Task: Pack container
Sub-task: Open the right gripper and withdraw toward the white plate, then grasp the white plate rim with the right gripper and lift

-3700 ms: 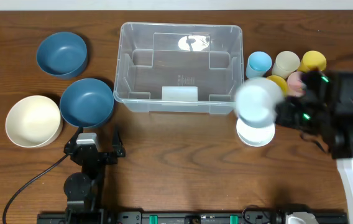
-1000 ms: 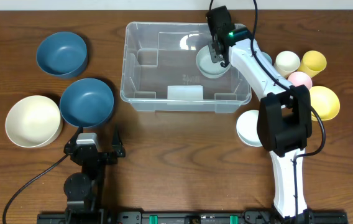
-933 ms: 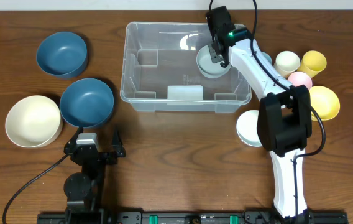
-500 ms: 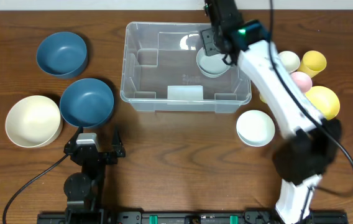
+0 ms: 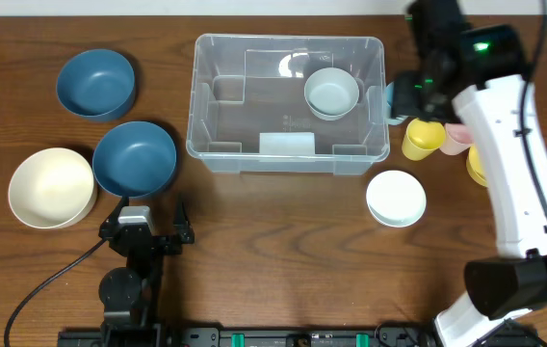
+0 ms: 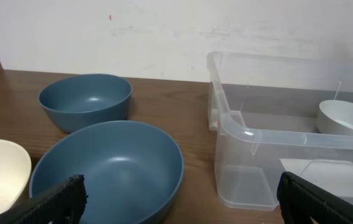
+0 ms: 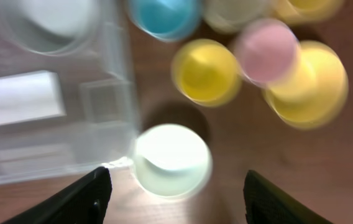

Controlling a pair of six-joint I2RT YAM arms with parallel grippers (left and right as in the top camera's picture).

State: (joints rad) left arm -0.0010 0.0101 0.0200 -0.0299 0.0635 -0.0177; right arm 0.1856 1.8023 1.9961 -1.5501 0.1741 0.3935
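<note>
Bright, even light from above, with soft, faint shadows. White glare patch on the floor of the container [image 5: 254,39], toward its far wall. Overhead sharp, save slight smear on the arm [image 5: 505,116] right of the container. Right wrist smeared throughout by motion: cups [image 7: 206,71] beside the container mere soft discs. Left wrist crisp, gentle shading inside the bowls [image 6: 108,171] left of the container.

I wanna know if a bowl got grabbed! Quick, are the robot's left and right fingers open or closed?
Left gripper: open, holding nothing.
Right gripper: open, holding nothing.
</note>
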